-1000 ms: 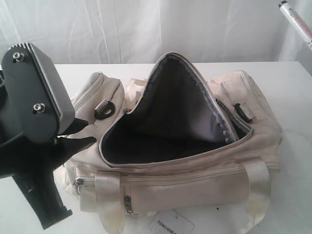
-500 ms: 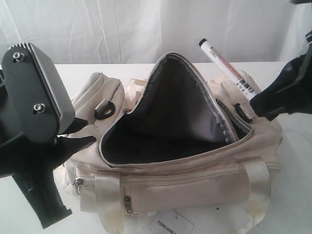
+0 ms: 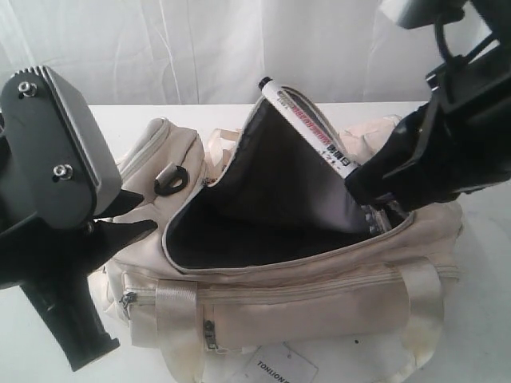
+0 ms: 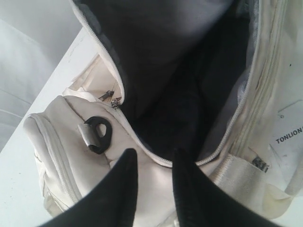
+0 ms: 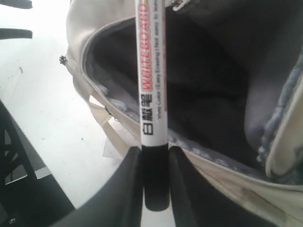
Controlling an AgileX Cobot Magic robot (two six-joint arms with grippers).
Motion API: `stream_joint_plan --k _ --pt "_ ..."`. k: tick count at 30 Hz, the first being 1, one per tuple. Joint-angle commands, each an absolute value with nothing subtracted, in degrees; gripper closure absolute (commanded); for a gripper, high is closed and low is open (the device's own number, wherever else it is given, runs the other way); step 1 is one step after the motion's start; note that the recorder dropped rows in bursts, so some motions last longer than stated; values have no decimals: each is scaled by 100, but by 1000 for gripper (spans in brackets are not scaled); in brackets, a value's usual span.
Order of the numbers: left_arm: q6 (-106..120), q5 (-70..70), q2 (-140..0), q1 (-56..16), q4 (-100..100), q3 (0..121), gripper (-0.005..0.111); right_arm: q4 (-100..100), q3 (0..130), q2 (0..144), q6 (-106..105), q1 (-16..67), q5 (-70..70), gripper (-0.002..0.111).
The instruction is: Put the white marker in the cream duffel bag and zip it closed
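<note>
The cream duffel bag [image 3: 319, 295] lies on the white table with its main zipper undone, one flap standing up and the dark lining showing. My right gripper [image 3: 359, 179] is shut on the black end of the white marker [image 3: 307, 124]. The marker slants up and left over the bag's opening, its far tip level with the raised flap's top. In the right wrist view the marker [image 5: 151, 71] points from the gripper [image 5: 155, 151] towards the open mouth. My left gripper [image 3: 144, 215] is at the bag's left end. Its fingers [image 4: 125, 165] stand apart over cream fabric just outside the zipper's rim.
A black clip [image 3: 169, 179] sits on the left end pocket. A white paper tag [image 3: 279, 367] printed TONLION lies by the bag's front. A white curtain hangs behind the table. Bare table [image 3: 487, 319] shows right of the bag.
My right gripper has come in from the upper right, carrying the marker left and down until it hangs over the bag's opening. The left gripper and the bag have stayed put.
</note>
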State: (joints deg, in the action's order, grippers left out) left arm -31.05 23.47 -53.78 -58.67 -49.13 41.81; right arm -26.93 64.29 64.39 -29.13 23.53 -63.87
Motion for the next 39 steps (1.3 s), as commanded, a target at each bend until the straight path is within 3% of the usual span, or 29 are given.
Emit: stream_joint_plan --k 1,22,25,28,29,39 --pt "-3256 2385 -5330 -5895 -4975 4215 75 -2790 6395 6776 -2977 2704 -6105 108" --pt "-3256 2397 -5330 -5895 -4986 4215 75 -1904 6395 8710 -3003 2996 -5699 108" --pt "-3256 2397 -5330 -5895 -4986 4215 75 -1809 6409 8753 -3015 2996 -5578 94" --pt "-3281 2420 -5330 -5895 -4996 4215 75 -1830 6527 8742 -3015 2996 -5491 62" --pt "-3281 2431 -5330 -5895 -4996 4215 75 -1830 6567 8729 -3015 2996 -5484 57" --pt "-3519 2717 -5330 -5895 -5162 4215 75 -1985 6625 7937 -3495 2996 -4040 57"
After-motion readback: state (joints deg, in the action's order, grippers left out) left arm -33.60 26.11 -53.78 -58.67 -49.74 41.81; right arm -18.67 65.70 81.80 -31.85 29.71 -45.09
